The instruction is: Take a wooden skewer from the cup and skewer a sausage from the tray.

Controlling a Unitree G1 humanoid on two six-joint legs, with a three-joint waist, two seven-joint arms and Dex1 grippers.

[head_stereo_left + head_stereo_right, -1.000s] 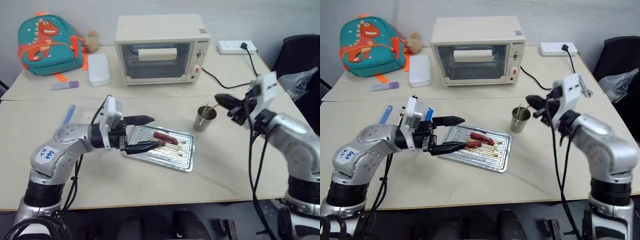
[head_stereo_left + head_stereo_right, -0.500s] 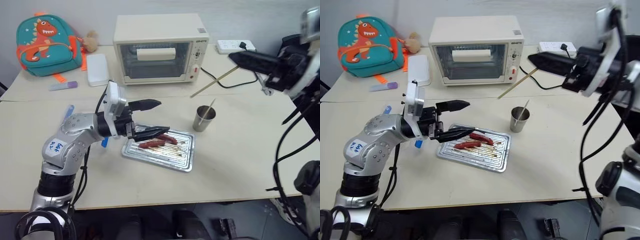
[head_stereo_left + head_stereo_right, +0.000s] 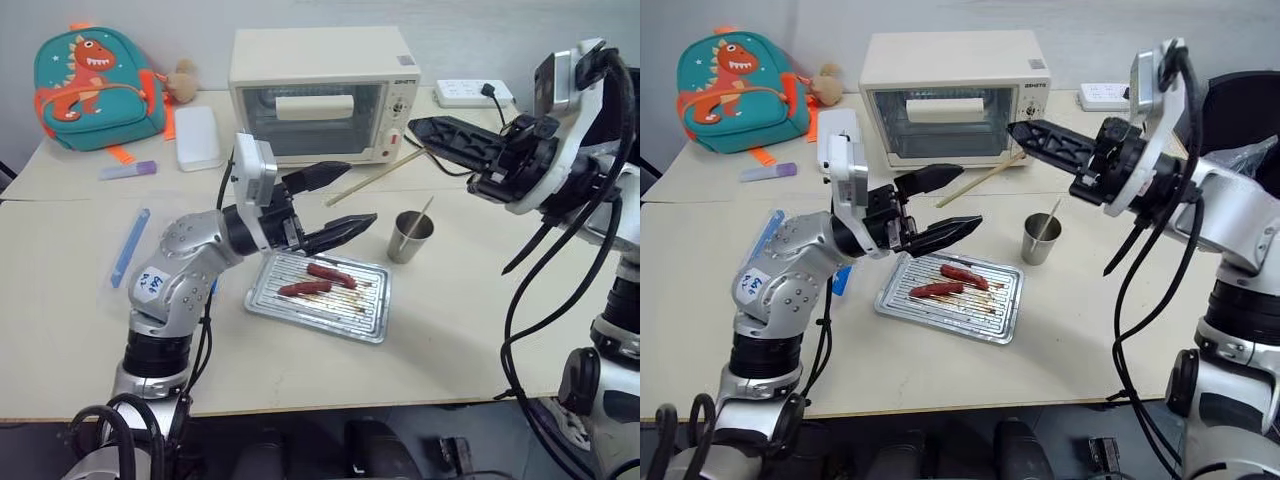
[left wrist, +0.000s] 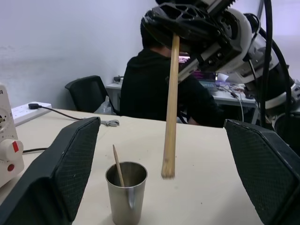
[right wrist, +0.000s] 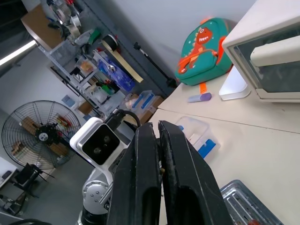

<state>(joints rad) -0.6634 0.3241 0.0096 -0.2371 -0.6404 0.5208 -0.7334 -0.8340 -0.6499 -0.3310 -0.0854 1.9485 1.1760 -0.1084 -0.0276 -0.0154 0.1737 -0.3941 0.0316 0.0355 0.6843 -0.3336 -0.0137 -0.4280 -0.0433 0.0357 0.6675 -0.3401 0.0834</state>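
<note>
Up in the air, the right gripper (image 3: 1025, 132) has its two black fingers pressed together on a wooden skewer (image 3: 980, 179). The stick slants down from the fingertips toward the robot's left, in front of the toaster oven (image 3: 952, 97). In the left wrist view the same skewer (image 4: 170, 108) hangs from the right gripper with its free end above the table (image 3: 480, 330), just beside the cup (image 4: 126, 192).

The left gripper (image 3: 943, 205) hovers above the far edge of the tray (image 3: 1000, 322), and its fingers (image 3: 940, 235) are wide apart — nothing is between them. The skewer's lower end is close to the upper finger, but it is hard to tell if they touch.

The silver cup (image 3: 1041, 238) stands on the table to the right of the tray, and one more stick (image 3: 1050, 216) leans inside it. Two small red-brown sausages lie on the tray's ridged bottom — one sausage (image 3: 962, 276) nearer the middle, the other sausage (image 3: 936, 290) nearer the left side.

A green dinosaur backpack (image 3: 728, 91) sits at the far left of the table. Behind the table, a person in dark clothes (image 4: 161, 89) sits at a desk.
</note>
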